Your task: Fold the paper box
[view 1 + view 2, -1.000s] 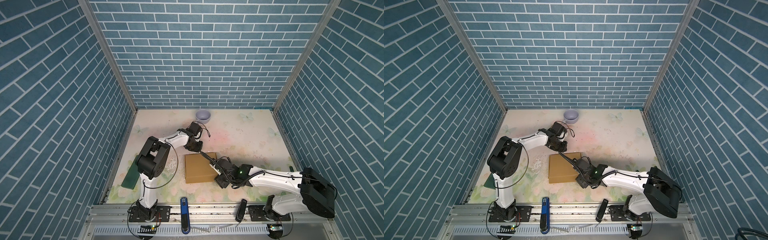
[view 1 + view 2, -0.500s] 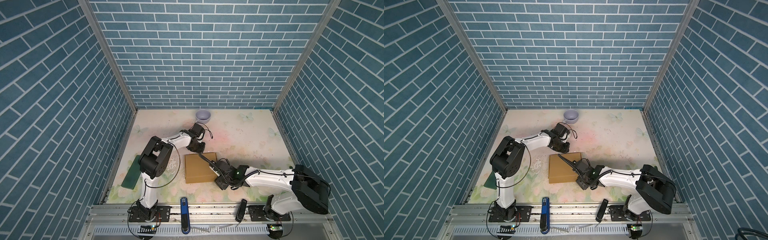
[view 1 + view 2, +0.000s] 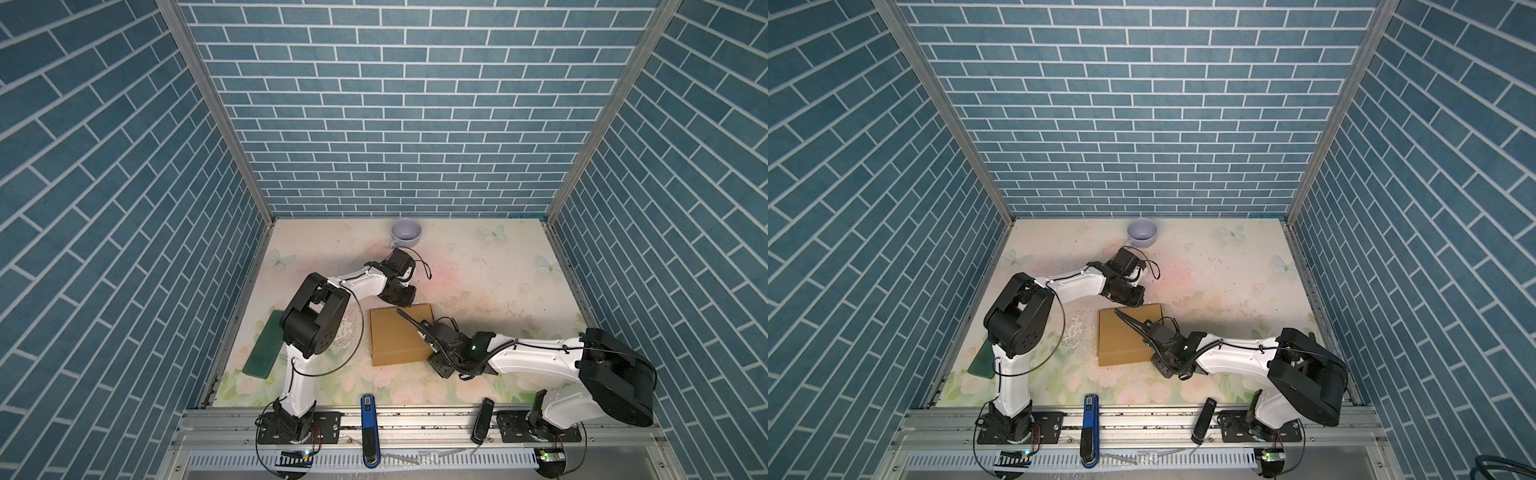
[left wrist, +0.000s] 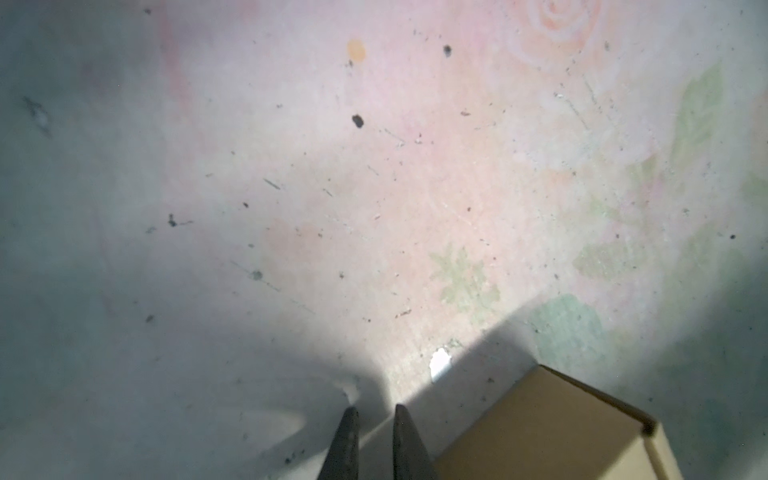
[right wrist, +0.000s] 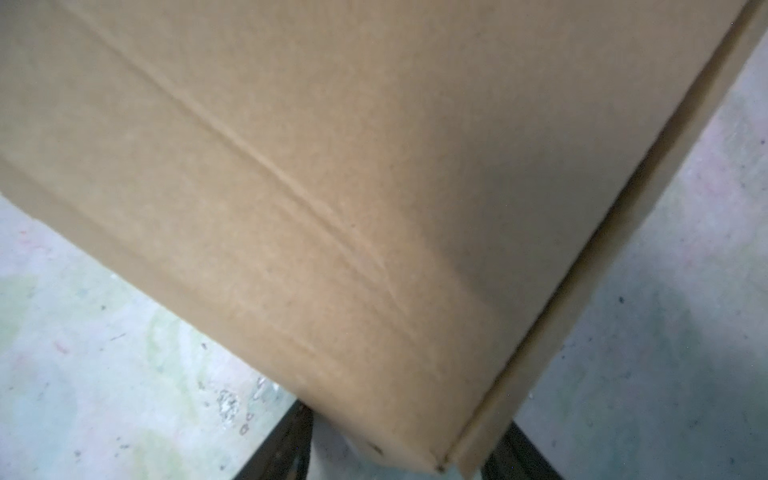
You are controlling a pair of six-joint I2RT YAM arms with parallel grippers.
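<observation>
Closed brown box (image 3: 397, 334) at bench (image 3: 478, 270) centre; left gripper (image 4: 376, 411) at its 12 o'clock edge, jaws barely parted, empty; right gripper (image 5: 399, 440) jaws straddle its 4 o'clock corner, likely steadying it, grip unclear.

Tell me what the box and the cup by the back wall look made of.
The paper box: plain brown cardboard, matte; creases and a folded edge show in the right wrist view. The cup: smooth, pale lavender, likely glazed ceramic, possibly plastic.
</observation>
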